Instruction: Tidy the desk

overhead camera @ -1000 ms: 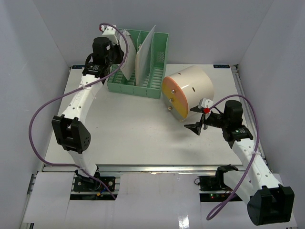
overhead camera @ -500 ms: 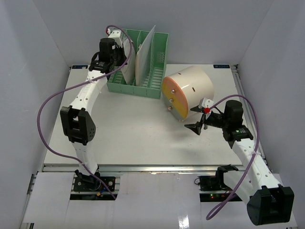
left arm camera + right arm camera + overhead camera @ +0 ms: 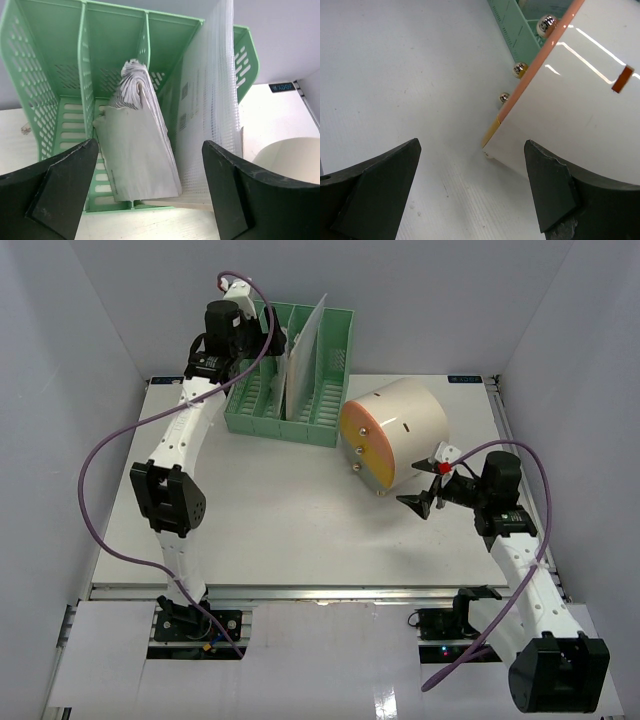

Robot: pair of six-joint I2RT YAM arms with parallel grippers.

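Observation:
The desk [image 3: 280, 525] is a white tabletop. At its back stands a green slotted file rack [image 3: 325, 390] holding a stack of grey-white papers [image 3: 137, 150] and a clear gridded sleeve [image 3: 212, 110]. My left gripper [image 3: 150, 143] hovers open above the rack's near end, its fingers on either side of the papers and touching nothing. A cream cylindrical drawer box [image 3: 395, 430] lies on its side right of the rack. My right gripper [image 3: 425, 490] is open just right of the box's front, near its orange-rimmed lower edge [image 3: 515, 100], without contact.
White walls enclose the desk on three sides. A metal rail [image 3: 320, 592] runs along the front edge. The drawer box's face carries small metal knobs [image 3: 520, 67]. The rack's corner [image 3: 512, 30] sits close behind the box. A purple cable [image 3: 100, 470] loops off the left arm.
My left gripper has opened and let go of the paper stack, which now leans in the rack. The left arm reached farther back. The right gripper drew slightly right.

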